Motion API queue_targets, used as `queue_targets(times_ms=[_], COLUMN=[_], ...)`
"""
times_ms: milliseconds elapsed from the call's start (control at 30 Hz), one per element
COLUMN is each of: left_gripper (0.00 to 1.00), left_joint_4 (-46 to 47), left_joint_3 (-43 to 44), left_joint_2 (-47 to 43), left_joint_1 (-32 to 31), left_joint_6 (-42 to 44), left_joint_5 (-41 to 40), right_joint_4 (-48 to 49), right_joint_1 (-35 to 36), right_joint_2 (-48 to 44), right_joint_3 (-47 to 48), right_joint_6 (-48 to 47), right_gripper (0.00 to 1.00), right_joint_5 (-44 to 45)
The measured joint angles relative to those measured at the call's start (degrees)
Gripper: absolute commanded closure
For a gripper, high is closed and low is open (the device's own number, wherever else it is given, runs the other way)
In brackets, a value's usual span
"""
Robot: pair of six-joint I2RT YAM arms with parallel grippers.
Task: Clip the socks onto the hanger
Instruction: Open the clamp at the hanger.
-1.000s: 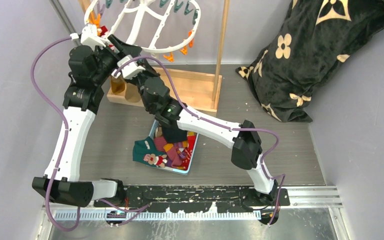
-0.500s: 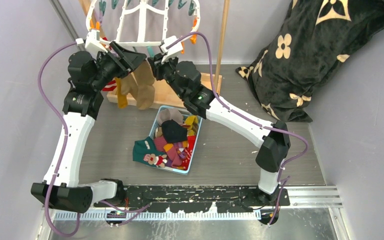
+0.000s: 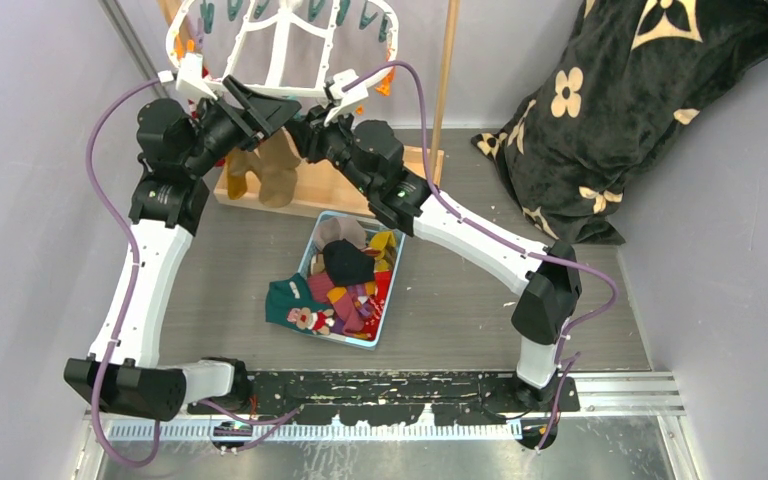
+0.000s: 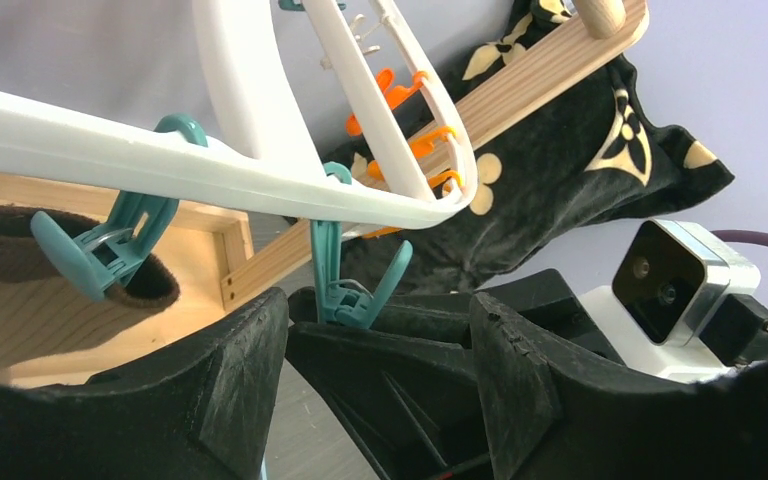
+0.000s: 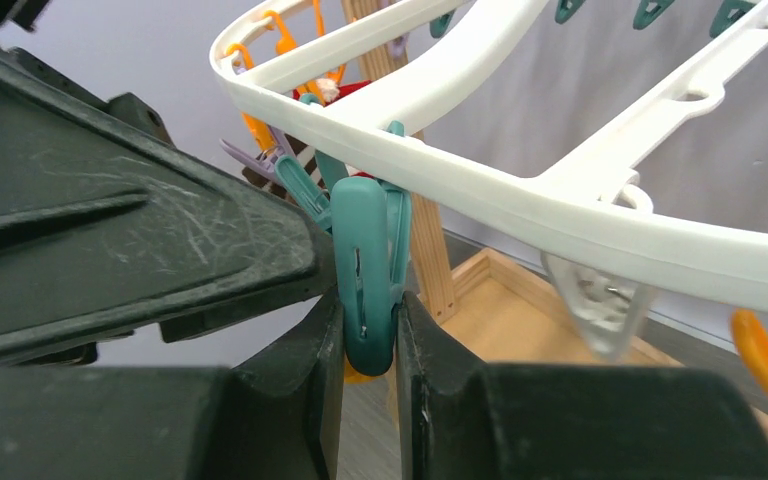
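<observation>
The white hanger [image 3: 282, 48] hangs at the back, teal and orange clips round its rim. A tan-brown sock [image 3: 278, 168] and a mustard sock [image 3: 238, 172] dangle below its near-left rim. More socks [image 3: 345, 280] lie heaped in a blue bin. My right gripper [image 5: 370, 330] is shut on a teal clip [image 5: 368, 260] under the hanger rim [image 5: 520, 205]. Just left of it, my left gripper [image 4: 380, 330] stands open under the rim [image 4: 160, 160], with only the right gripper's black finger and that teal clip [image 4: 345, 290] showing between its jaws. A brown sock [image 4: 20, 240] hangs at the neighbouring clip.
The hanger hangs from a light wooden stand [image 3: 400, 170] with a tray base. A black flower-patterned blanket [image 3: 620, 100] is piled at the back right. The blue bin [image 3: 385, 318] sits mid-floor, a teal sock [image 3: 288, 300] draped over its left edge.
My right arm turned its gripper almost in place beside the left gripper at the hanger's near rim. The hanger tipped steeper. My left jaws have narrowed a little.
</observation>
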Motion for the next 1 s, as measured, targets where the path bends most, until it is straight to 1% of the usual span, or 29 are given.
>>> queue_targets(times_ms=[133,433,500,600,633,700,733,767,800,933,967,1000], left_gripper=[0.41,0.67,0.70,0.70,0.69,0.61,0.62,0.66,0.72,0.96,0.99,1.00], left_joint_4=[0.8,2.6,3.1,3.9,3.8,3.8,3.9,3.9,3.9,3.9,3.9,3.9], left_joint_3=[0.0,0.4,1.1,1.5,1.6,1.6,1.6,1.6,1.6,1.6,1.6,1.6], left_joint_2=[0.8,3.3,3.7,4.0,4.0,4.0,4.1,4.1,4.1,4.2,4.2,4.2], left_joint_1=[0.0,0.0,0.0,0.0,0.0,0.1,0.1,0.1,0.1,0.1,0.1,0.1], left_joint_6=[-0.2,-0.2,-0.1,0.0,0.1,0.1,0.0,0.0,0.0,0.0,0.1,0.1], left_joint_5=[0.1,0.6,0.9,1.1,1.1,1.3,1.4,1.5,1.5,1.6,1.5,1.4], right_joint_4=[0.0,-0.5,-0.4,-0.5,-0.5,-0.5,-0.5,-0.6,-0.7,-0.8,-0.8,-0.9], right_joint_1=[-0.1,-0.3,-0.6,-0.7,-0.7,-0.7,-0.7,-0.7,-0.7,-0.8,-0.8,-0.8], right_joint_2=[0.0,0.0,0.1,0.1,0.1,0.1,0.1,0.1,0.1,0.1,0.1,0.1], right_joint_3=[0.6,1.2,1.6,2.1,2.1,2.1,2.1,2.1,2.1,2.1,2.1,2.1], right_joint_6=[1.8,4.1,4.6,4.7,4.7,4.7,4.7,4.7,4.7,4.7,4.7,4.7], right_gripper=[0.99,0.99,0.99,0.98,0.97,0.97,0.97,0.96,0.93,0.74,0.66,0.58], right_joint_5=[-1.2,-2.4,-2.5,-2.9,-2.9,-3.0,-3.0,-3.0,-3.0,-3.0,-3.0,-3.0])
